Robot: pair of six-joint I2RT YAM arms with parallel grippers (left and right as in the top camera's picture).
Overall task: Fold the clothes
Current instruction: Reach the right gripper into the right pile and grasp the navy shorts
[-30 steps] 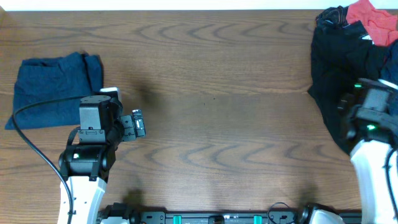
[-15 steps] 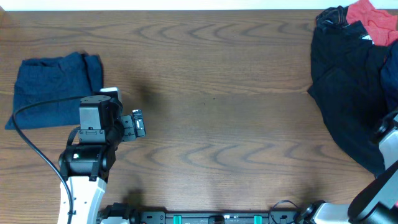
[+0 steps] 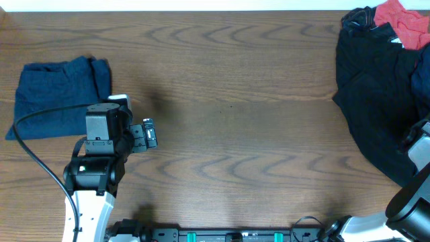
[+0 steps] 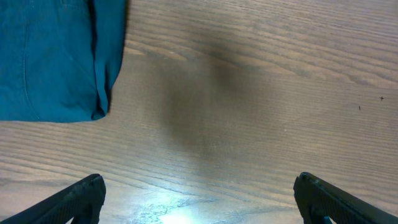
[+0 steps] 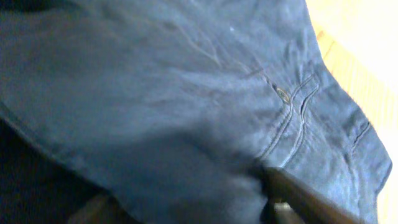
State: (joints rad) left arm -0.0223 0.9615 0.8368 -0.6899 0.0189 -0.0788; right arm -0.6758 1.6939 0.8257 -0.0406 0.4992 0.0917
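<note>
One of the clothes, a blue garment (image 3: 57, 97), lies folded at the table's far left, and its corner (image 4: 56, 59) shows in the left wrist view. My left gripper (image 3: 149, 133) hovers open over bare wood just right of it, its fingertips (image 4: 87, 193) wide apart. A pile of dark navy clothes (image 3: 376, 94) sits at the right edge. My right gripper (image 5: 199, 208) is pressed into denim-like cloth (image 5: 186, 106) with a seam and rivet. Its fingers (image 5: 305, 199) stand apart, with a bulge of cloth between them. Both arms show from overhead.
A red cloth (image 3: 403, 23) lies on top of the dark pile at the back right corner. The brown wooden table (image 3: 242, 107) stretches between the folded garment and the pile. A black cable (image 3: 33, 141) loops by the left arm.
The right arm has dropped from over the pile towards the lower right edge of the overhead view, and its jaws have narrowed around cloth. The left arm has not moved.
</note>
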